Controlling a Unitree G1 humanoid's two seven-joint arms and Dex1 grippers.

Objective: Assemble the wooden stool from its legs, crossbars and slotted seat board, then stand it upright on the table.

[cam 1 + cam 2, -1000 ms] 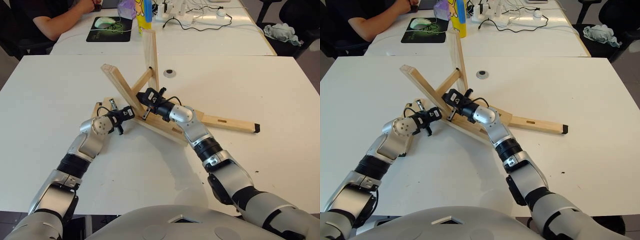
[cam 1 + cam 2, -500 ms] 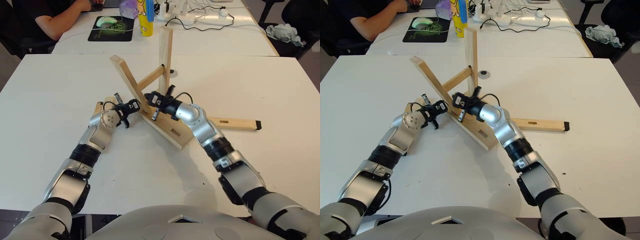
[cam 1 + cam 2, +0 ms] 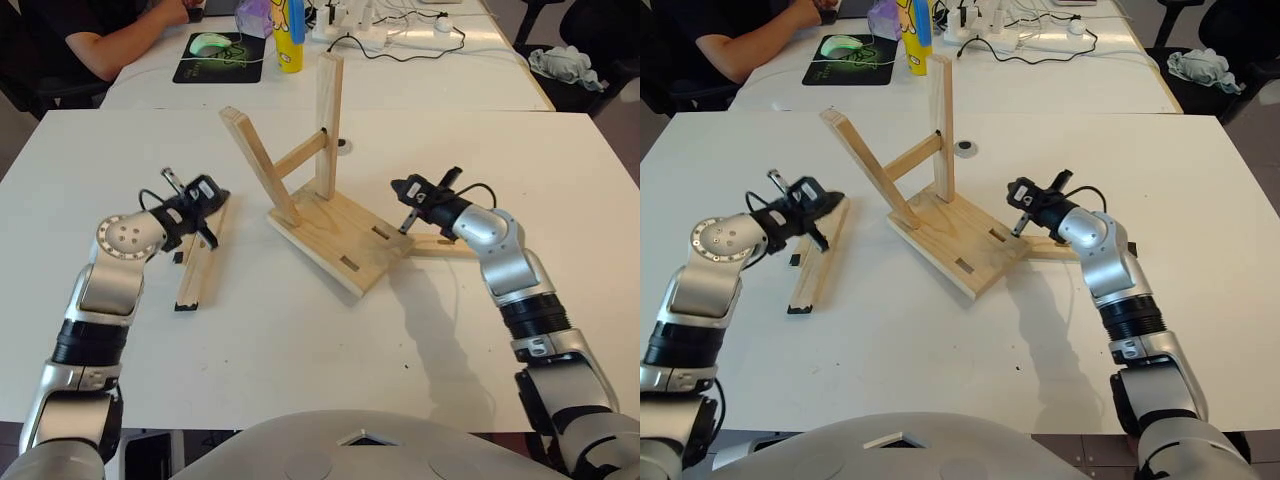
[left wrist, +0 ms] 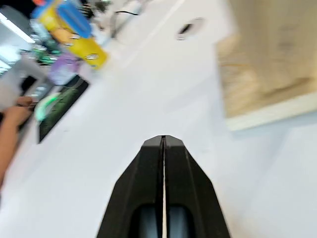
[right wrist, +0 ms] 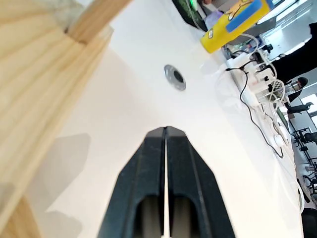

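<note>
The slotted seat board (image 3: 340, 245) lies on the white table with two legs (image 3: 329, 120) sticking up from it, one upright and one leaning left, joined by a crossbar (image 3: 301, 156). A loose leg assembly (image 3: 199, 262) lies flat to its left. Another loose leg (image 3: 432, 243) lies by the board's right corner, partly hidden by my right forearm. My left gripper (image 3: 207, 193) hovers shut and empty above the far end of the left piece. Just right of the board, my right gripper (image 3: 402, 188) is also shut on nothing.
A round cable hole (image 3: 341, 146) sits in the table behind the stool. On the table beyond stand a yellow bottle (image 3: 290, 40), a mouse pad (image 3: 220, 55) and cables; a cloth (image 3: 565, 65) lies on a chair to the right. Bare tabletop (image 3: 300, 350) stretches in front.
Both grippers have drawn away from the stool, left going left and right going right. The seat board with its legs has settled onto the table. The head camera has barely shifted.
</note>
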